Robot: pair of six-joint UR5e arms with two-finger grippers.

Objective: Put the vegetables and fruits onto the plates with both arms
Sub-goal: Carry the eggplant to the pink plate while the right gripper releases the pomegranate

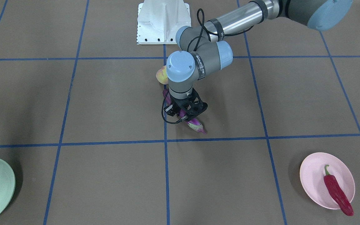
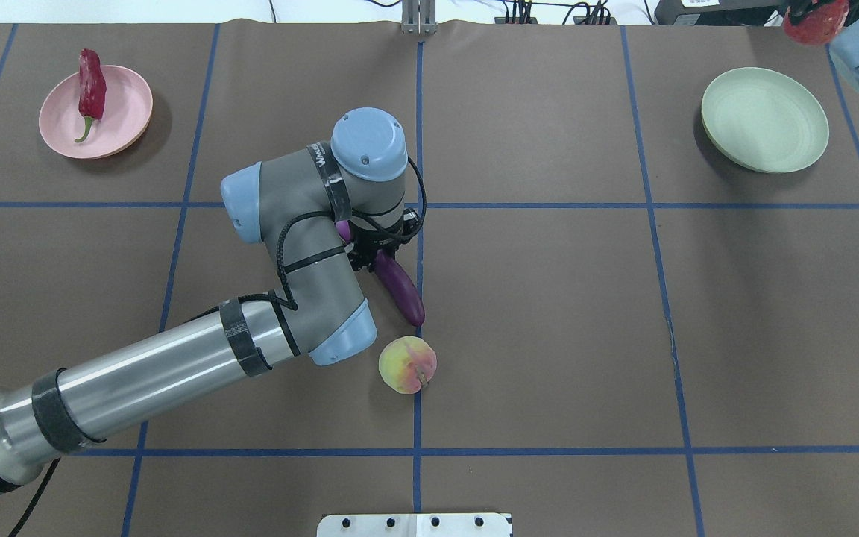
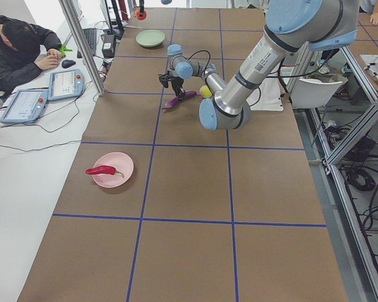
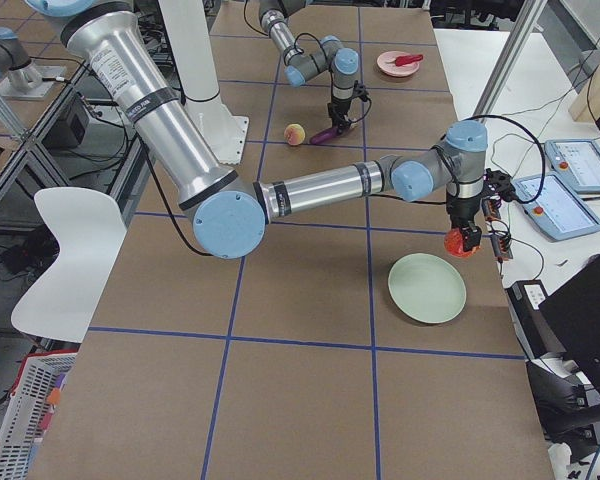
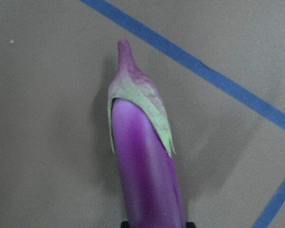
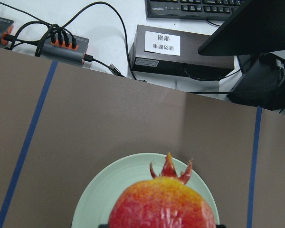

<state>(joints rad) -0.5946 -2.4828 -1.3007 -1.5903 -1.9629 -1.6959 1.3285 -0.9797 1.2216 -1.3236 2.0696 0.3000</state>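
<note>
The brown table (image 2: 549,335) carries blue grid lines. All positions below are referenced to the peach (image 2: 407,364), which rests near the table's middle on a grid line.

The left arm (image 2: 176,365) is extended from the robot's left side towards the peach. Its silver forearm is slanted inward and its wrist is folded back above the forearm's end. The left claw (image 1: 187,112) is pointed straight down, just beyond the peach on the side away from the robot.

The right arm (image 4: 320,185) is stretched almost fully outward, well apart from the peach, towards the far right corner. Its wrist is turned down so that the right claw (image 4: 464,232) hangs vertically.

The green plate (image 2: 765,119) is set well apart from the peach, far to the right. The pink plate (image 2: 120,112) is set well apart from the peach, far to the left.

The eggplant (image 2: 400,287) is clamped across its body by the left claw. Its rounded end is directed at the peach and lies near it without contact; its cap end is directed away. It is still resting on the table.

The chili (image 2: 91,83) is laid on the pink plate, with its tip overhanging the rim on the side away from the peach.

The pomegranate (image 6: 161,206) is gripped by the right claw and held in the air over the green plate, crown outward.
</note>
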